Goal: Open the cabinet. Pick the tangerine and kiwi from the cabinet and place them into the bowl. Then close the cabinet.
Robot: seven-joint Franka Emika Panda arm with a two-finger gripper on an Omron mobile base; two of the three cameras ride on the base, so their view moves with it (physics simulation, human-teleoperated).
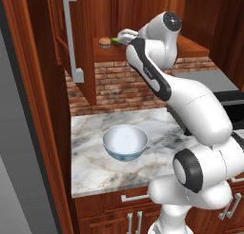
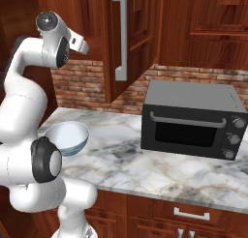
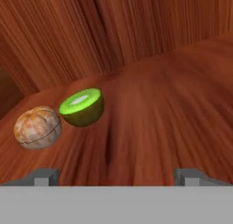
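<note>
Reaching into the open cabinet (image 1: 81,47), the claw (image 3: 116,175) has its jaws spread wide with nothing between them; both tips sit low in the hand view, over bare shelf. Key relation: both fruits lie ahead and off to the left of the claw's centreline in the hand view, not between the jaws. The kiwi (image 3: 82,107) is the closer to centre, cut face tilted up; the tangerine (image 3: 37,127) sits just beside it, further left, looks apart from it, but barely. Neither has a useful long axis, both roundish. My read: the claw needs to shift toward the kiwi before closing. The arm is stretched up and forward from the base, wrist inside the cabinet at shelf level. The bowl (image 1: 125,141) waits on the counter (image 1: 90,169) below, well apart from the fruit.
</note>
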